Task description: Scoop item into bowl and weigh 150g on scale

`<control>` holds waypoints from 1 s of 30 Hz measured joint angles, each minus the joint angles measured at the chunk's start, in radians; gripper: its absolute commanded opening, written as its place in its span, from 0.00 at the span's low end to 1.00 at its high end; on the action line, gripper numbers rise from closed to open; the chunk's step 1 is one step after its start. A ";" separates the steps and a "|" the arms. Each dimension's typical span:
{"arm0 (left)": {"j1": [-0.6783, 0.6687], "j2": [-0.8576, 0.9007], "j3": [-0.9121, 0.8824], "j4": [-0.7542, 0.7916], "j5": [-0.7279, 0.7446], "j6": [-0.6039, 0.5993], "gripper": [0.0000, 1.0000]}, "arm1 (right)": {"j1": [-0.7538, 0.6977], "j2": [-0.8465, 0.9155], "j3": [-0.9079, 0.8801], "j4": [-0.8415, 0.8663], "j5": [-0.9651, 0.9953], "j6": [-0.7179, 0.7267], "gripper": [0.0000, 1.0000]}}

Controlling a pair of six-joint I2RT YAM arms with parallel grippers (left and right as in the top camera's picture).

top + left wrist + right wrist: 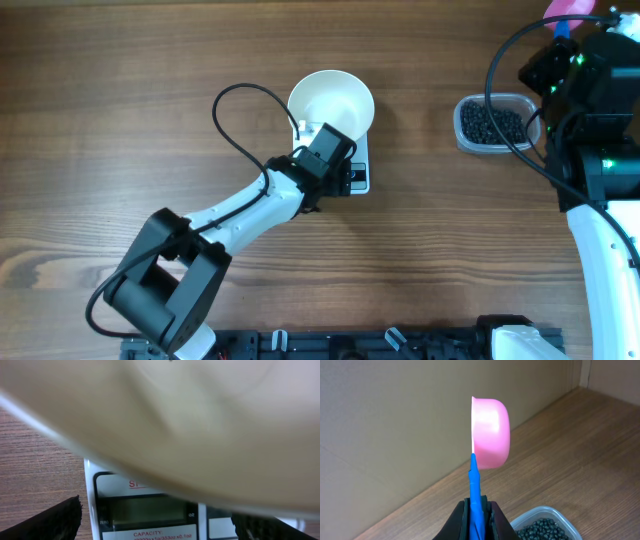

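**Readying the scoop for a dip into the beads**

Clamping the blue handle of the pink scoop (490, 432) tight in the right pincer (479, 507), with the cup turned on edge, mouth facing sideways and inside hidden. Holding it raised near the clear tub (462, 138) at the table's right side, the beads (545, 528) lying in a dark heap inside. Spreading the left pincer (155, 512) wide, grasping nothing, close against the white bowl (331, 100) sitting on the scale (363, 165) and overhanging much of it.

Judging the step in hand as a dip for beads: rolling the wrist to bring the mouth down, entering the heap at a shallow slant, pushing along the tub's length, then levelling before lifting. Taking modest loads, given the target weight.

Minding the tub's low rim, probably light enough to slide under a push. Crossing bare table (420, 230) between tub and bowl, well apart, with plenty of room. Approaching the bowl from its right side, away from the left arm and its looping cable (250, 87). Keeping the left pincer off the bowl while weighing.
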 measured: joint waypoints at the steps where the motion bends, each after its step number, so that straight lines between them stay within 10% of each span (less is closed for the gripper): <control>1: 0.000 0.006 0.000 0.000 -0.001 0.000 1.00 | 0.000 0.000 0.000 0.000 0.000 0.000 0.04; 30: 0.000 0.036 0.000 0.009 -0.018 -0.003 1.00 | 0.000 0.000 0.000 0.000 0.000 0.000 0.05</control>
